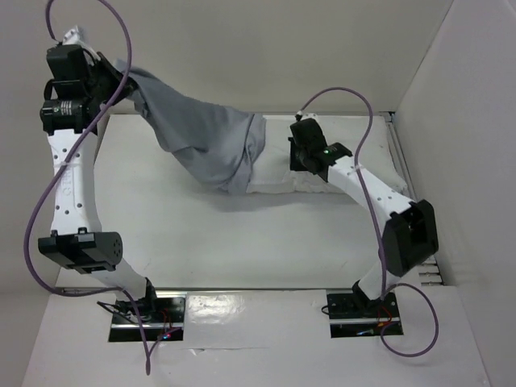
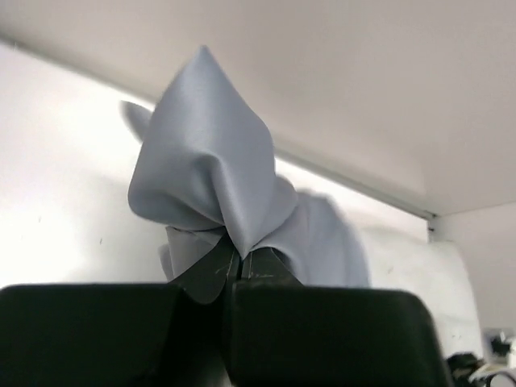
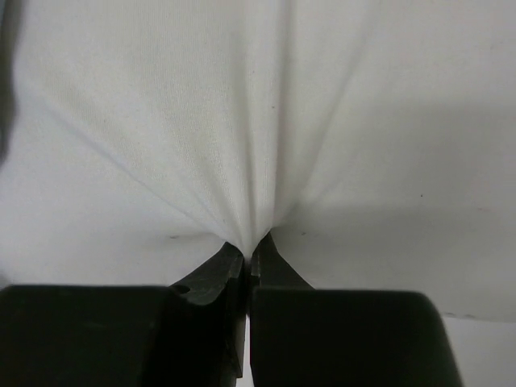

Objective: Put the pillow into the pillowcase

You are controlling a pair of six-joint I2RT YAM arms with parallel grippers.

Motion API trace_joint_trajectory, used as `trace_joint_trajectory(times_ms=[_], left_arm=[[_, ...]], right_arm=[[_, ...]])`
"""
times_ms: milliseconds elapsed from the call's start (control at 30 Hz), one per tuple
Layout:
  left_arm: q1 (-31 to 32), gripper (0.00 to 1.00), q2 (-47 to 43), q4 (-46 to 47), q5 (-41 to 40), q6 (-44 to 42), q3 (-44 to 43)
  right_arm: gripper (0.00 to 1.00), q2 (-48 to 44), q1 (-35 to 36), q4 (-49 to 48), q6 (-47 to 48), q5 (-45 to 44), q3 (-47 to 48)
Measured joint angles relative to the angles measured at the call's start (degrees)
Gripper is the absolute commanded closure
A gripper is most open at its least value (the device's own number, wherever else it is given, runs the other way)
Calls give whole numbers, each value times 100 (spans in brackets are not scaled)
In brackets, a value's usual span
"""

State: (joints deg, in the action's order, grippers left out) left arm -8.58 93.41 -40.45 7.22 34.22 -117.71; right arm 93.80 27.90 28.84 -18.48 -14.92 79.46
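The left gripper (image 2: pixel 239 256) is pinching the pillowcase (image 2: pixel 214 169) above the tabletop's (image 1: pixel 201 234) far-left corner while the right gripper (image 3: pixel 251 246) is nipping a thin pleat of the pillow (image 3: pixel 242 121) near its middle, probably risking slippage under tension.

From above, you lose the pillow (image 1: pixel 278 173) at its 9 o'clock end under the pillowcase (image 1: pixel 205 133); the right arm (image 1: pixel 363 181) masks part of its middle and near edge. Your right wrist view crops it all round.

My left gripper (image 1: pixel 122 81) holds a corner of the grey pillowcase (image 1: pixel 210 137) up high — its other end drapes over the white pillow (image 1: pixel 278 182), which my right gripper (image 1: pixel 300 153) pinches.
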Motion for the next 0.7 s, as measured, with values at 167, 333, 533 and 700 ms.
trace_joint_trajectory(times_ms=[167,333,533,700], left_arm=[[-72,75,597,61,153,-79,-761],[-243,21,2035,-122,236,-101,-822],[-319,30,2227,-940,-319,-157,162],[374,86,557,-807,-623,-382,450]], right_arm=[[100,-645,468,337,-175,7,-448],[100,-645,752,367,-424,74,-610],[100,-645,804,363,-590,52,-640],[100,-632,813,361,-616,48,-640]])
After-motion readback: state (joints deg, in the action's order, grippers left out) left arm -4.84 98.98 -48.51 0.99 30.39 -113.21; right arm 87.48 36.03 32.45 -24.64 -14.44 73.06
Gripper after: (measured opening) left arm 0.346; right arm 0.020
